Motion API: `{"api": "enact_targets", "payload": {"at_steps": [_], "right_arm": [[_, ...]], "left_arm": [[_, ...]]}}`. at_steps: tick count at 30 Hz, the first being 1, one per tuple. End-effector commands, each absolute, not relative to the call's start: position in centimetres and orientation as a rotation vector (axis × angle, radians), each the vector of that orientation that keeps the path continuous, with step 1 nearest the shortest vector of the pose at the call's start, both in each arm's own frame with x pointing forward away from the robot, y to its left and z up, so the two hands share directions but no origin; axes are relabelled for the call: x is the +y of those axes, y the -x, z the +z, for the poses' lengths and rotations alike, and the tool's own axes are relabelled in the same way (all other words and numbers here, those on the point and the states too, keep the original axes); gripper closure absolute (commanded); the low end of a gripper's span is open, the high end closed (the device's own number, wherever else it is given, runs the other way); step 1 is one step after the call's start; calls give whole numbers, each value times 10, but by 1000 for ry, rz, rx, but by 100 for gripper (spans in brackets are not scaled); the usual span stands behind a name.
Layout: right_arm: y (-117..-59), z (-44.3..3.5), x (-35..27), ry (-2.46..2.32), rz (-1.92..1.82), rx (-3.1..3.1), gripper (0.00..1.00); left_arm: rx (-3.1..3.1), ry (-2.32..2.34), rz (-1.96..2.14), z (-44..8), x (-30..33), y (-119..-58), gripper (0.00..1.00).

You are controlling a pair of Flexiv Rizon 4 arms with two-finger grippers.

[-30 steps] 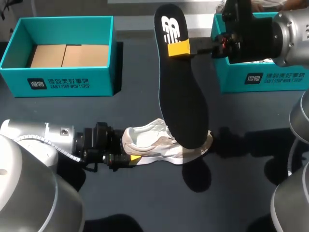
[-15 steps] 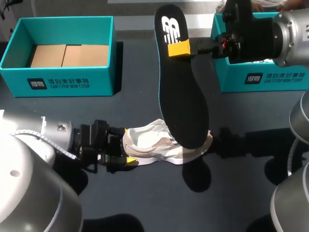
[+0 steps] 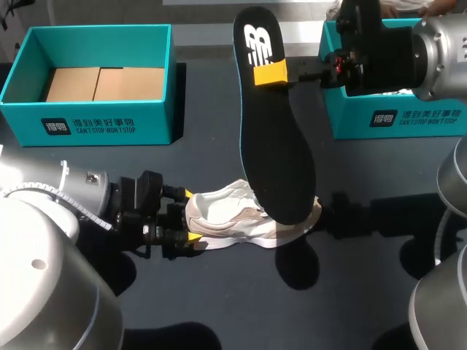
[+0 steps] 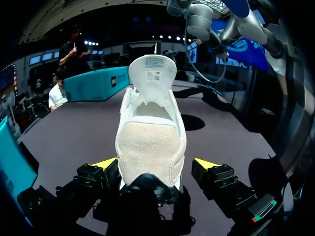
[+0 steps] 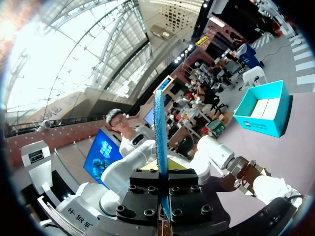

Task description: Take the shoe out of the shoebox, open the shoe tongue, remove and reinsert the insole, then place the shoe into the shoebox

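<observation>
While the shoebox holds cardboard, right end effector clamps insole; left end effector flanks shoe, wide.

Exhibition hall: arched glass roof, big screens, dark demo table.

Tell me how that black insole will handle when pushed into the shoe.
Probably light: the right gripper carries the insole by one end alone. It hangs straight yet looks thin edge-on, so it may buckle against the shoe.
</observation>
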State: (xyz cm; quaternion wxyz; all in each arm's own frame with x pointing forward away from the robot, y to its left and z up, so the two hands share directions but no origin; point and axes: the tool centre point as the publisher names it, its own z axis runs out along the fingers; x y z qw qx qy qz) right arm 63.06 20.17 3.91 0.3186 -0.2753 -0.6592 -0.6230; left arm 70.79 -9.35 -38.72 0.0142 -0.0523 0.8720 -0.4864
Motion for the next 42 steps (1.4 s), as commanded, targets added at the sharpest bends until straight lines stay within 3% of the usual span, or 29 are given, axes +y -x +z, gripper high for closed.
{"api": "enact_targets", "payload": {"at_steps": [1, 14, 27, 42], "right_arm": [[-631, 38, 204, 726, -1638, -1734, 100], [-631, 38, 204, 726, -1638, -1734, 100], [-631, 38, 204, 726, -1638, -1734, 100], [-631, 38, 204, 726, -1638, -1734, 100]], "left_arm": [[2789, 194, -1318, -368, -87, -706, 0], [3006, 150, -781, -339, -77, -710, 0], [3006, 127, -770, -338, -76, -710, 0], [3222, 126, -145, -322, -79, -716, 0]]}}
